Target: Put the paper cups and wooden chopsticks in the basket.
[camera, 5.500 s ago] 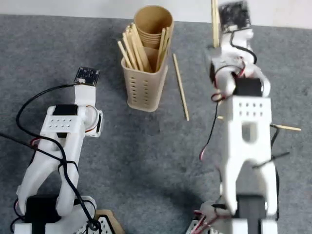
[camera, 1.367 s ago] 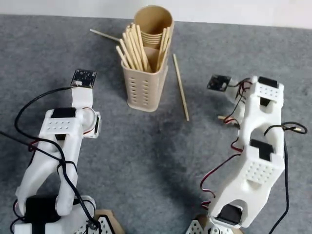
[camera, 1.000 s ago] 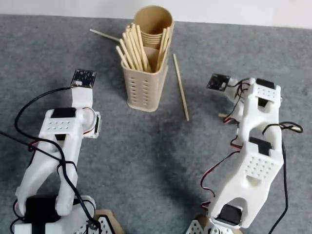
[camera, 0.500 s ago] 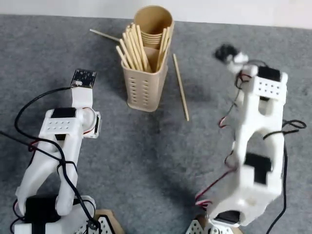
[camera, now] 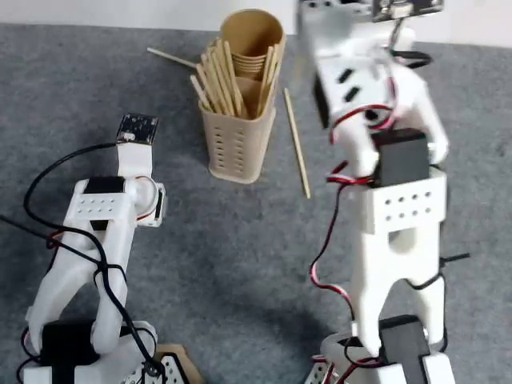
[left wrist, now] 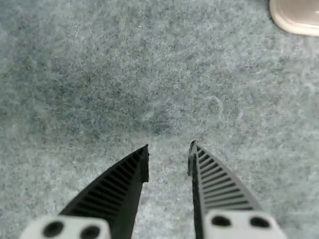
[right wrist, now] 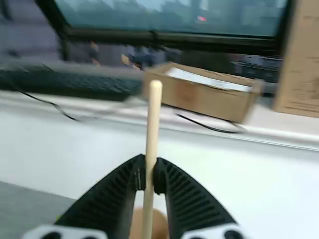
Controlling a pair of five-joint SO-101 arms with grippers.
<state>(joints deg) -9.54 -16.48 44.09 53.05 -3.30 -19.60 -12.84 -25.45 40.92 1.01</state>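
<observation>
- The right claw (right wrist: 149, 175) is clamped on a pale round wooden chopstick (right wrist: 152, 124). The stick stands up between the two black ribbed fingers (right wrist: 119, 191) and rises well past their tips.
- In the high view the right arm (camera: 396, 208) stretches up over the far edge of the bench, just to the right of the basket. Its front end is blurred there.
- Under the held chopstick, the right wrist view shows a tan rounded patch (right wrist: 152, 221). It is possibly a cup's rim, but too little shows to be sure.
- The tall beige perforated plastic basket (camera: 238, 148) stands upright on the grey carpet-covered bench (camera: 240, 264), near its far edge and between the two arms.
- A nested stack of brown paper cups (camera: 253, 38) sits in the back part of the basket. A bundle of wooden chopsticks (camera: 218, 78) leans in the front part, with their tips fanned out above the rim.
- One loose chopstick (camera: 296, 144) lies flat on the bench just right of the basket, not touching it.
- A second loose chopstick (camera: 170, 56) lies on the bench behind the basket's left side.
- The left claw (left wrist: 168, 159) hangs low over bare grey carpet and holds nothing, with a narrow gap between its tips. A corner of the basket's base shows beyond it.
- The left arm (camera: 100, 232) sits to the left of the basket, apart from it.
- Beyond the bench, the right wrist view shows a brown cardboard box (right wrist: 204, 94) on a white ledge.
</observation>
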